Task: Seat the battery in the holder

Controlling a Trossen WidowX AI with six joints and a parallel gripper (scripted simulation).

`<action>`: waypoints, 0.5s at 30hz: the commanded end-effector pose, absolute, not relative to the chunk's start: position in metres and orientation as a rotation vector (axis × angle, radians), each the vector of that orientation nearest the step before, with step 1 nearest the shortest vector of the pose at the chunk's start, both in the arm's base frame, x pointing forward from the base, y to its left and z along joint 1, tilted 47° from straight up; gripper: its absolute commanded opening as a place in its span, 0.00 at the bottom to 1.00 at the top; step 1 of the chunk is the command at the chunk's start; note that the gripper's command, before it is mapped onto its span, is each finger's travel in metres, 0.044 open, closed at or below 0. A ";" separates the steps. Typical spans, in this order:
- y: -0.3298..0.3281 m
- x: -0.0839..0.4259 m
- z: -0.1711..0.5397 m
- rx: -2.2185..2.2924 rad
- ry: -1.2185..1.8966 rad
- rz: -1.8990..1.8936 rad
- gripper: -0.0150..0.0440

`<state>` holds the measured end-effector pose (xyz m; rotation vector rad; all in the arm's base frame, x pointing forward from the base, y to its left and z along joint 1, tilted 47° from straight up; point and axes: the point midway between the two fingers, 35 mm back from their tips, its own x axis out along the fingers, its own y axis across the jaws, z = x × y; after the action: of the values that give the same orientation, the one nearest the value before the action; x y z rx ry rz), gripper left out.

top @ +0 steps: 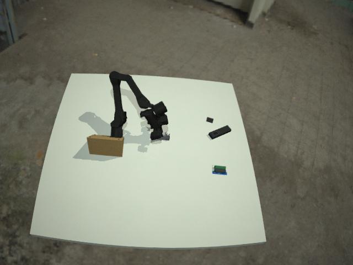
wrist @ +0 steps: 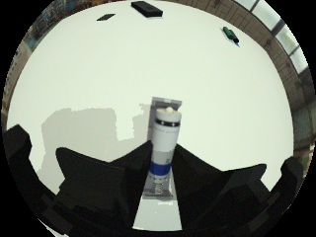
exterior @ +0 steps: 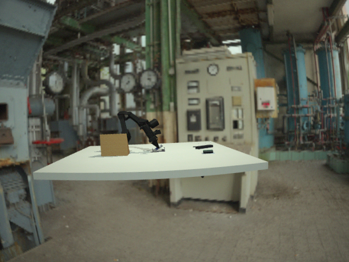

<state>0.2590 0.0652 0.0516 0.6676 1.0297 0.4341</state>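
The battery (wrist: 166,135) (exterior: 160,147) is white with a blue band and a black ring. It is tilted, its terminal end raised and pointing away from the arm, its flat end low. My gripper (wrist: 162,146) (top: 157,138) (exterior: 157,147) is shut on the battery's sides. The grey holder (wrist: 174,103) (top: 167,138) (exterior: 162,150) lies on the table beneath. Its far end wall shows just beyond the terminal end. A pale coil, apparently the spring, shows at the near end by the flat end. The fingers hide much of the holder, and contact there cannot be told.
On the white table (top: 142,205) (exterior: 169,165), a black oblong device (top: 219,132) (exterior: 204,147) (wrist: 146,9) and a small black piece (top: 209,120) (wrist: 106,17) lie beyond the holder. A green and black part on blue (top: 219,169) (exterior: 208,151) (wrist: 230,35) lies right. A brown box (top: 105,146) (exterior: 114,145) stands by the arm's base.
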 end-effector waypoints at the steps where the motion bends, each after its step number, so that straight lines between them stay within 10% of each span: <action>1: 0.065 0.254 0.050 0.670 1.037 0.432 0.36; 15: 0.065 0.249 0.049 0.660 1.066 0.437 0.36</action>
<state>0.2506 0.0645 0.0512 0.6618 1.0446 0.4332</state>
